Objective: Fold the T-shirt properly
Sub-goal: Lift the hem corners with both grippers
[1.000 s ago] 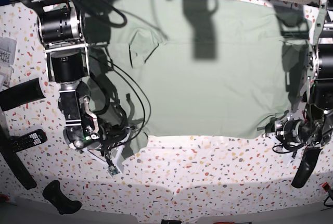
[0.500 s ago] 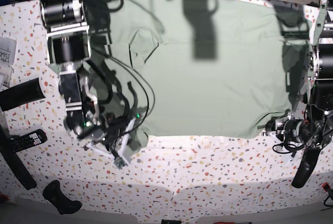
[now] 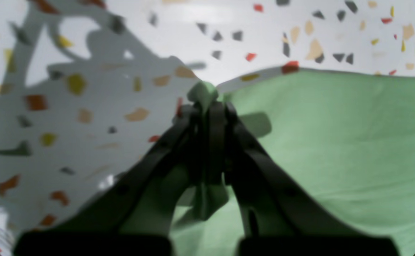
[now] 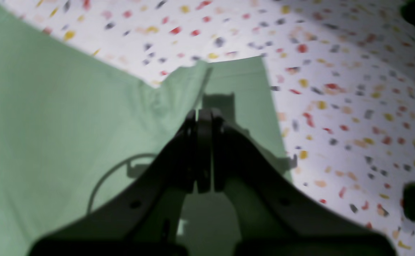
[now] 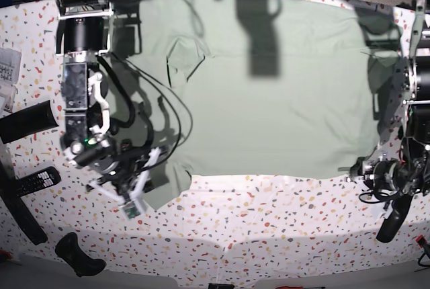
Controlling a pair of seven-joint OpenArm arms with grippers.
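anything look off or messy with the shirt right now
Slightly. The T-shirt lies mostly flat, but its collar is rumpled, and the near sleeve corner by the right gripper is bunched. Only the left gripper pinches a cloth edge. No damage visible.

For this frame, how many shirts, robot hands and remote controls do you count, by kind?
T-shirt: 1
Hands: 2, the left hand and the right hand, only the left closed on cloth
Remote control: 1
Total: 4
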